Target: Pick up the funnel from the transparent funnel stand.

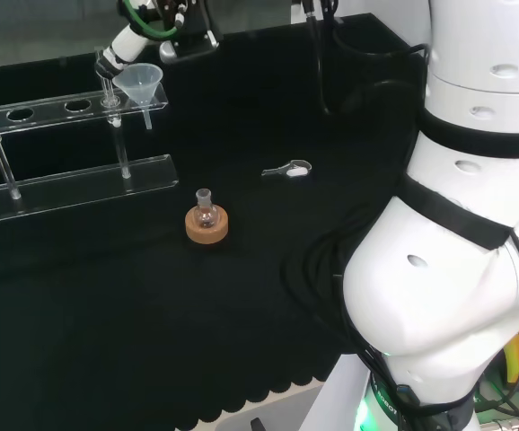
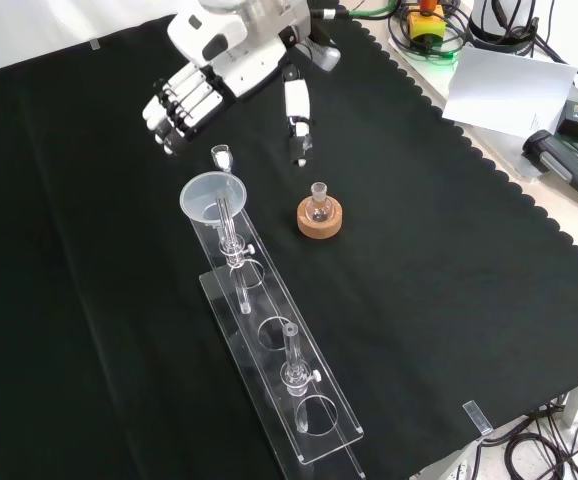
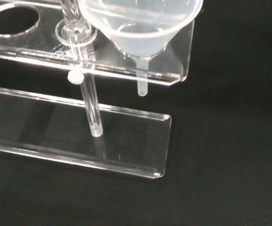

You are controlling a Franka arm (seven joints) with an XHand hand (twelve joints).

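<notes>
The funnel [image 2: 209, 197], a translucent plastic cone with a thin stem, sits in the end hole of the clear acrylic funnel stand [image 2: 299, 400], not yet lifted. In the front view the hand [image 2: 184, 105] hovers just beyond it, fingers and thumb spread, seemingly not touching. Grasping and lifting remain.

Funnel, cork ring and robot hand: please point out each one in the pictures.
funnel [image 2: 207, 196], front view, on the inside of its cone.
cork ring [image 2: 319, 221], front view, on its side below the small flask.
hand [image 2: 184, 100], front view, on the fingers.
</notes>
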